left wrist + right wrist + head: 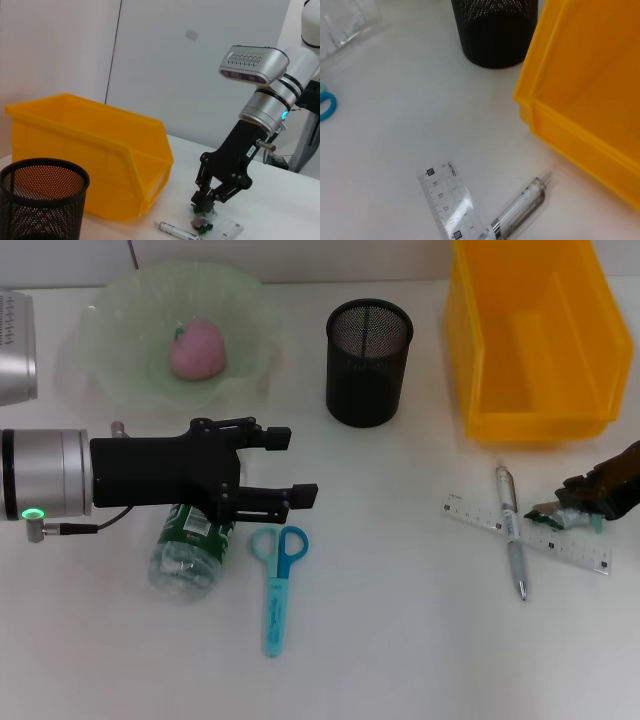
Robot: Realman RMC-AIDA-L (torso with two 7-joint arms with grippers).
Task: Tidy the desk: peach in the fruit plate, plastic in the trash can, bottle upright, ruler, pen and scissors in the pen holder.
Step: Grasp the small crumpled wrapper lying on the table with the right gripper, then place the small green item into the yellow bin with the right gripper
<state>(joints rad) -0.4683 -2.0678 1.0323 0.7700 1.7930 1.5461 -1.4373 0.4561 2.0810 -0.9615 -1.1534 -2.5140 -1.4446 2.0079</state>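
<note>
The pink peach (196,348) lies in the green fruit plate (110,315). My left gripper (290,467) is open and empty, hovering just above the green-labelled bottle (190,545), which lies on its side. The blue scissors (278,580) lie beside the bottle. My right gripper (575,502) is closing on a crumpled piece of plastic (570,520) at the right end of the clear ruler (527,533). It also shows in the left wrist view (205,212). A pen (511,530) lies across the ruler. The black mesh pen holder (368,362) stands behind.
The yellow bin (535,335) stands at the back right, next to the pen holder. The right wrist view shows the ruler (451,202), the pen (520,210), the bin (590,85) and the pen holder (495,30).
</note>
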